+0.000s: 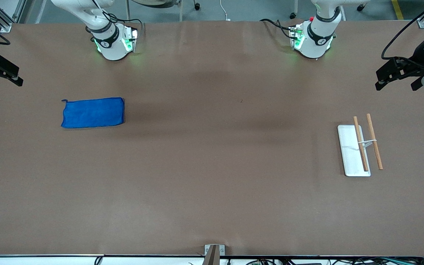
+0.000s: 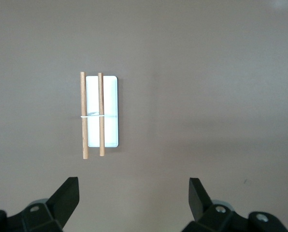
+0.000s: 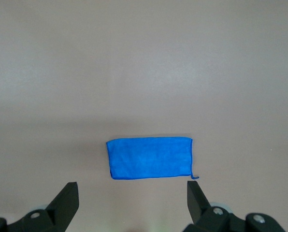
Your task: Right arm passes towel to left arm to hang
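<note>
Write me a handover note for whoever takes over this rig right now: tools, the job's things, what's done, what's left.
Right tool: open, empty, up at the right arm's end of the table, waiting.
Left tool: open, empty, up at the left arm's end.
Towel: flat on the table toward the right arm's end, untouched, loop at one corner.
Hanging rack: white base with two wooden rods, toward the left arm's end.
Done: nothing. Left: right arm picks up towel, passes it, left arm hangs it.
</note>
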Robot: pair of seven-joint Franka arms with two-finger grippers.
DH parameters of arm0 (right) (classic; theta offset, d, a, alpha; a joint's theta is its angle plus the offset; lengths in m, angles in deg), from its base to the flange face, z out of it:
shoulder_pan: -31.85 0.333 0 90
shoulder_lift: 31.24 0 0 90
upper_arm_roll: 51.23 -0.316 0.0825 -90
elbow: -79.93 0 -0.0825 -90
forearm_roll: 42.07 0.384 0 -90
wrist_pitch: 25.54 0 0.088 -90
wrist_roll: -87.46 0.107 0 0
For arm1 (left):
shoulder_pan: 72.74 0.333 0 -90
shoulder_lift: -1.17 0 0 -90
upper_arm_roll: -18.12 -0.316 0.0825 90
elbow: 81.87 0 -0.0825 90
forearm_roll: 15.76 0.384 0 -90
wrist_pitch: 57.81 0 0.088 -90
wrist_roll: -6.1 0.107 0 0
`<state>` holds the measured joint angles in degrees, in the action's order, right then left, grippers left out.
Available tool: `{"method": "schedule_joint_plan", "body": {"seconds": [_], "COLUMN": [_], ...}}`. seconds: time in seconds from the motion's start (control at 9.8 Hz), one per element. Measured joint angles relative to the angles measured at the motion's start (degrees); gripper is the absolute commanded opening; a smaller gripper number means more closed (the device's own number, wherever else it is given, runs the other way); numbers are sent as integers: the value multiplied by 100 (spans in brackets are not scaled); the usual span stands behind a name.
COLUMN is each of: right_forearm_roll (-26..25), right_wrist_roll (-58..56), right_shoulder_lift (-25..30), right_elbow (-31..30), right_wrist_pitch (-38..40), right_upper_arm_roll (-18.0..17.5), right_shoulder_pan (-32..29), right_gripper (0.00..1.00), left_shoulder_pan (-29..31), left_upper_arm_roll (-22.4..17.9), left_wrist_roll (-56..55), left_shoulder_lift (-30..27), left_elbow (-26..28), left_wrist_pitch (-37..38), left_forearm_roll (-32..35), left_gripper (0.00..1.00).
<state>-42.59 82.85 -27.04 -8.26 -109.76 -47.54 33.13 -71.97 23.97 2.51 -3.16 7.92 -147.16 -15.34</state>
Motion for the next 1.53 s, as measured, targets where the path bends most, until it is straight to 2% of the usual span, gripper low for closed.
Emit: {"method": "schedule_joint_plan", "body": {"seconds": [0.51,0.71,1.02,1.53], "right_forearm_roll": [57,58,59,60], "right_wrist_roll": [0,-2,-215,-834], "right_shoulder_lift": [-2,-13,30,327], "right_elbow": [-28,-400,-1542,-3855], "right_wrist_pitch": [0,-134,-1079,-2968], "right_upper_arm_roll": [58,85,105,125], "right_shoulder_pan": [-8,-78,-150,-599], "right_gripper": [98,98,98,98], "left_shoulder_pan": [-1,-11,-73,-85], "left_upper_arm_roll": [4,17,64,294], "left_wrist_roll": [0,-2,-17,-41], "left_shoulder_lift": [73,126,243,458], "left_elbow": [-16,-18,-69,-249], "left_wrist_pitch": [202,202,202,182], "left_forearm_roll": [13,12,12,13], "left_gripper": [100,100,100,100]}}
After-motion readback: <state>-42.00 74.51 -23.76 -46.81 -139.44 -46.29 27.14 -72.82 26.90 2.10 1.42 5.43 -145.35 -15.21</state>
